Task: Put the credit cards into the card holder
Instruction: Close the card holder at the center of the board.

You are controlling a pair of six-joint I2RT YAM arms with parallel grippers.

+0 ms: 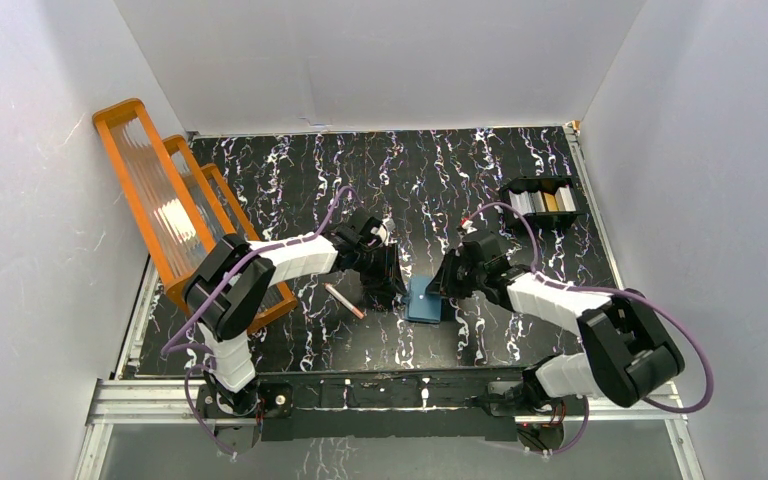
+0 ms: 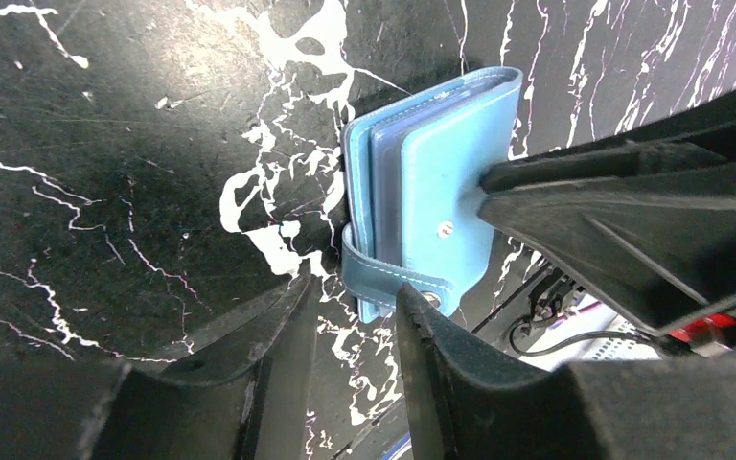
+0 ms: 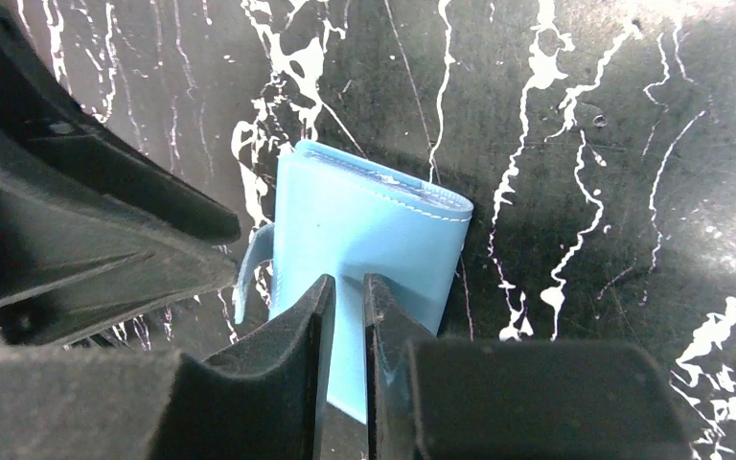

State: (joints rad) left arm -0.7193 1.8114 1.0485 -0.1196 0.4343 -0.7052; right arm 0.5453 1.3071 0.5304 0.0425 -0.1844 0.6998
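Note:
The teal card holder (image 1: 424,299) lies folded shut on the table between both grippers. In the left wrist view the card holder (image 2: 441,163) shows its snap tab (image 2: 383,273) wrapped round its edge. My left gripper (image 2: 353,287) is open, its fingertips either side of the tab and the right one beside the snap. My right gripper (image 3: 347,287) is shut with only a narrow gap, its tips resting on the holder's cover (image 3: 364,220). In the top view the left gripper (image 1: 392,285) and the right gripper (image 1: 447,285) flank the holder. Silver and gold credit cards (image 1: 538,202) stand in a tray at the far right.
The black compartmented tray (image 1: 542,185) sits at the back right. A big orange ribbed rack (image 1: 175,215) lies along the left side. A thin pink stick (image 1: 344,301) lies just left of the left gripper. White walls enclose the table.

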